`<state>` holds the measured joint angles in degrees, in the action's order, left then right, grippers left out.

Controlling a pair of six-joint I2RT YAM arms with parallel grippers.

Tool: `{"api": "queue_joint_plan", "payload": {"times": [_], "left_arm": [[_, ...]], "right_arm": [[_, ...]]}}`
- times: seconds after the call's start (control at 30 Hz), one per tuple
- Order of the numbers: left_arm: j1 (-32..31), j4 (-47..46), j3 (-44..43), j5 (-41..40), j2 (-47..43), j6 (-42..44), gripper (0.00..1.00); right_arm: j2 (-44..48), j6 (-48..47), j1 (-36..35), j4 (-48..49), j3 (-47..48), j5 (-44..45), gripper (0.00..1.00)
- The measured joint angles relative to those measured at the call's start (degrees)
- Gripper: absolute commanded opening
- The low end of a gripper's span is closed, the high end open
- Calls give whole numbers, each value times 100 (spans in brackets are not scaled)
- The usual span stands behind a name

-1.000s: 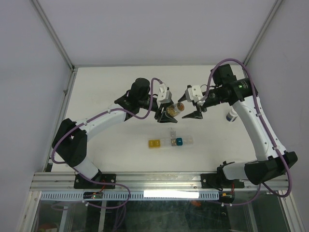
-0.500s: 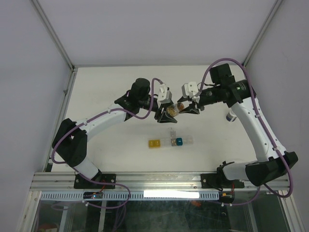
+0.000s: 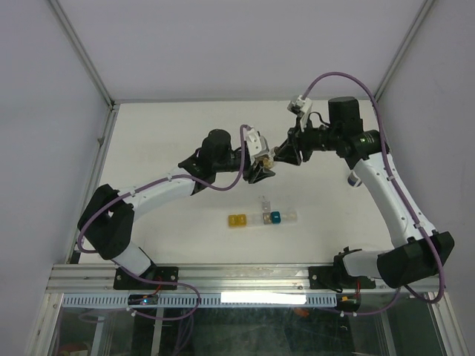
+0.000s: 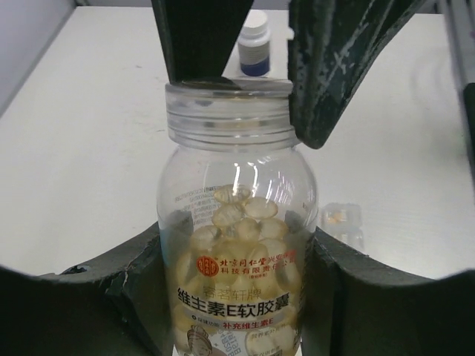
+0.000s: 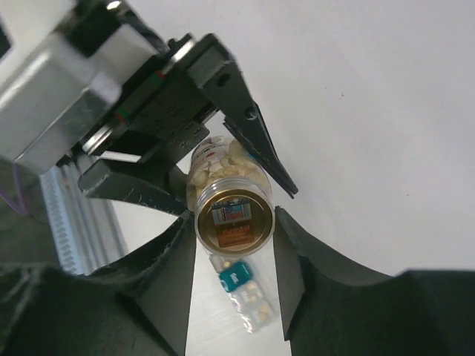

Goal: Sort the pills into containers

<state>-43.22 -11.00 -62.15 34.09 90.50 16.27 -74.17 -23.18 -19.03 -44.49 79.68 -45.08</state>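
**Pill bottle held between two grippers above the cell row**

The white table (image 3: 163, 133) carries both arms, which meet over its middle. The left gripper (image 3: 260, 169) is closed around the body of a clear plastic bottle (image 4: 237, 245), with one dark finger pressed on each side of the printed label. The right gripper (image 3: 277, 156) reaches in from the right. Its two fingers are clamped on opposite sides of the bottle's clear ribbed cap (image 5: 233, 219), which is seated on the neck. The bottle is raised off the table and tilted toward the right arm. It is roughly half full of pale yellow pills (image 4: 241, 219) heaped against its wall.

A smaller white bottle (image 3: 356, 178) with a blue band stands at the right, beside the right arm.

The containers (image 3: 265, 218) lie in a short row on the table, nearer than the held bottle and well apart from it. From left to right they are yellow, clear, grey, teal and clear. In the right wrist view a clear cell next to the teal one holds a few tan specks. The contents of the other cells cannot be made out.
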Motion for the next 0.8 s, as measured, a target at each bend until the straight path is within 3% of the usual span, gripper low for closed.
{"api": "queue_joint_plan", "payload": {"times": [0.07, 0.13, 0.2, 0.4, 0.57, 0.8], "left_arm": [[-35, -61, -4, -328, 0, -9, 0], [-48, -107, -50, -509, 2, -4, 0], [-61, -114, -120, -610, 15, 61, 0], [-57, -101, -199, -516, 59, 236, 0], [-52, -15, -210, -138, 90, 273, 0], [22, 382, -433, 1099, 114, 284, 0]], "right_arm": [[-74, 662, 243, 186, -63, -245, 39], [-157, 1145, 455, 282, -61, -503, 73], [-184, 1462, 564, 260, -11, -647, 96], [22, 1488, 782, 111, 396, -804, 99], [483, 702, 883, -120, 433, -815, 99], [581, -3324, 894, -1950, 732, -1368, 97]]}}
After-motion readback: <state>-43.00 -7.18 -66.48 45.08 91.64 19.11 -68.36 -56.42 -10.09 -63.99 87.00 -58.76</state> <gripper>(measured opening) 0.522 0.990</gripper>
